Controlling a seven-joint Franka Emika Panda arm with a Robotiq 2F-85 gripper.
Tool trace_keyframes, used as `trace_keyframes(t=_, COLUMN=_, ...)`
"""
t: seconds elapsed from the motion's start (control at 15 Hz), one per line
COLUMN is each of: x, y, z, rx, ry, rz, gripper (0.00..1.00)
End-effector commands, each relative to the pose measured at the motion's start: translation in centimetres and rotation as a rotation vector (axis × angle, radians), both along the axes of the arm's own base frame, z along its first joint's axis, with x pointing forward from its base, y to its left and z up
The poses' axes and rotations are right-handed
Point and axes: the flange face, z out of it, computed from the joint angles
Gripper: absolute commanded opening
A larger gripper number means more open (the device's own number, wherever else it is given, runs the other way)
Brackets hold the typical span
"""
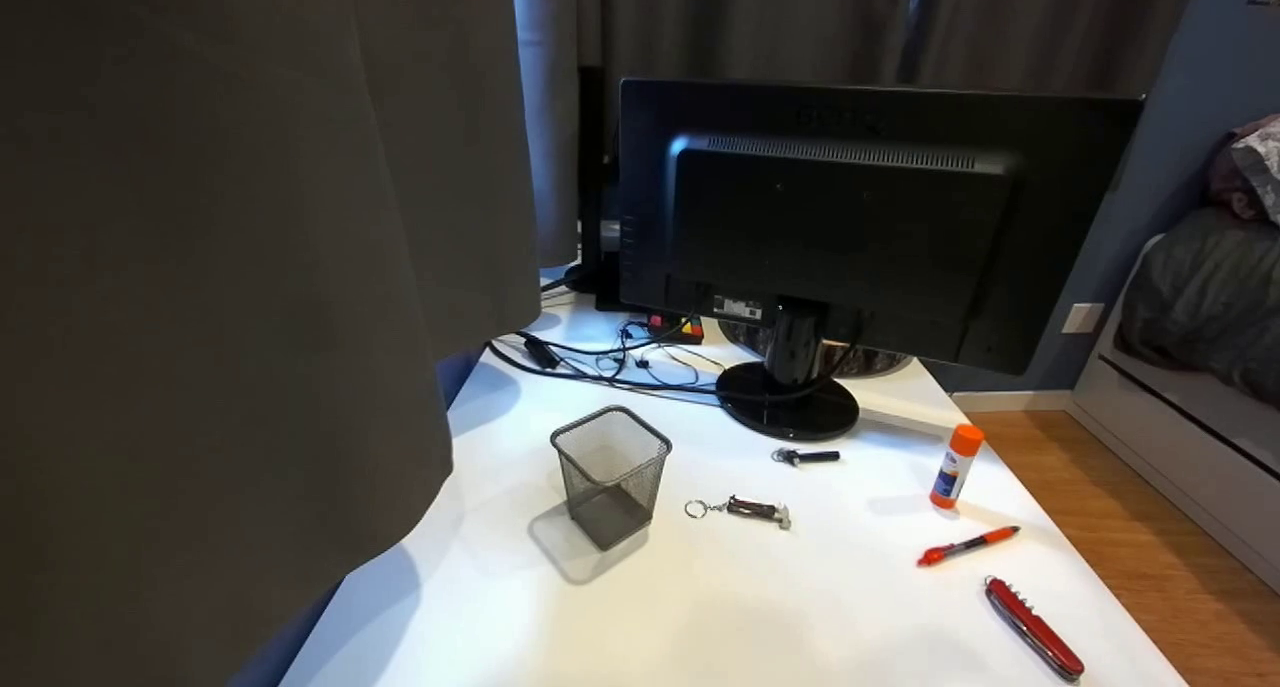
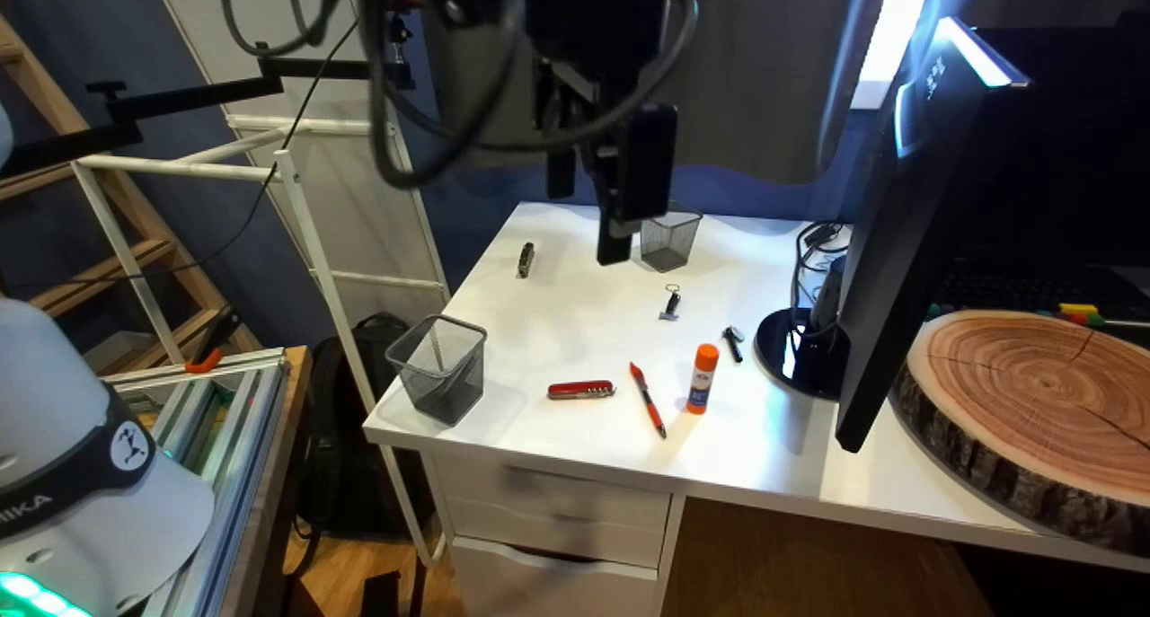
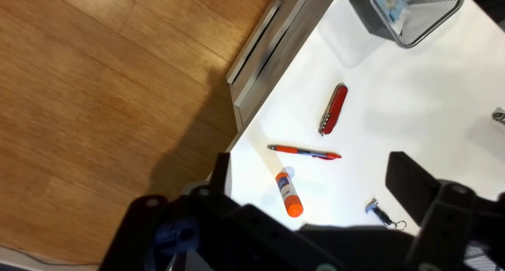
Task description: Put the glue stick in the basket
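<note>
The glue stick, white with orange ends, stands upright on the white desk in both exterior views (image 1: 957,469) (image 2: 702,380). It also shows in the wrist view (image 3: 289,194), between the finger lines and nearer the left finger. Two black wire-mesh baskets are there. One, near the front left desk corner (image 2: 446,385), is also at the top right of the wrist view (image 3: 367,16). The other stands further back (image 2: 669,242) (image 1: 590,497). My gripper (image 2: 588,213) hangs above the desk, apart from everything. In the wrist view its fingers (image 3: 309,160) are wide apart with nothing between them.
A red pen (image 2: 649,400) and a red pocket knife (image 2: 580,390) lie near the glue stick. A small hammer keychain (image 1: 757,510) and a black keychain (image 1: 808,457) lie further in. A monitor (image 1: 840,237) and a wood slab (image 2: 1033,392) stand beyond.
</note>
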Motion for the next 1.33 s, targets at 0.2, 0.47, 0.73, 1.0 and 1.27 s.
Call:
trace_keyframes(t=0.2, x=3.8, y=7.6, z=-6.0, rx=0.011, ry=-0.008, rz=0.105, gripper=1.00)
trace_keyframes(t=0.47, x=5.8, y=10.3, z=-8.9, rx=0.043, ry=0.046, rz=0.139, gripper=1.00)
trace_keyframes(t=0.73, x=7.3, y=10.0, z=-11.2, rx=0.005, ry=0.010, rz=0.063, gripper=1.00)
trace_keyframes(t=1.0, x=9.8, y=9.6, z=-16.4, rx=-0.081, ry=-0.085, rz=-0.020, gripper=1.00)
trace_keyframes(t=1.27, x=11.3, y=9.7, z=-19.7, rx=-0.114, ry=-0.098, rz=-0.086, gripper=1.00)
